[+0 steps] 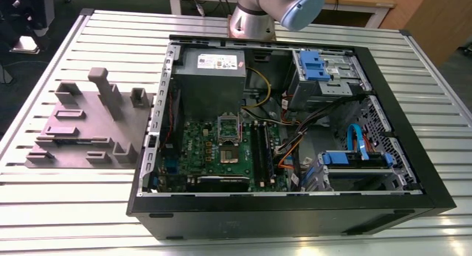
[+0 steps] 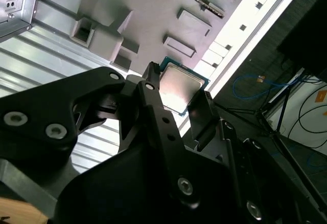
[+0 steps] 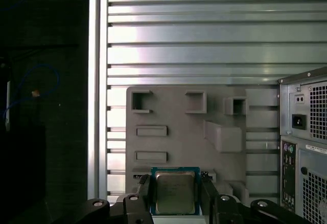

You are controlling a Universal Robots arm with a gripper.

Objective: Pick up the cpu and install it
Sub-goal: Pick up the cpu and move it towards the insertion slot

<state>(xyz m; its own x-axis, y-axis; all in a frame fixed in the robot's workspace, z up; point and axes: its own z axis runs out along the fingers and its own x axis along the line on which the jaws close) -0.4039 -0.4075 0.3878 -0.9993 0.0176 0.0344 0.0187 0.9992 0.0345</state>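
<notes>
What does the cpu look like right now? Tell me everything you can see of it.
The cpu is a small flat square chip with a dull silver metal top and a thin teal-green border. In both wrist views it sits between the two black fingers, which press its opposite edges, with the grey fixture tray behind it. Its underside is hidden.
</notes>
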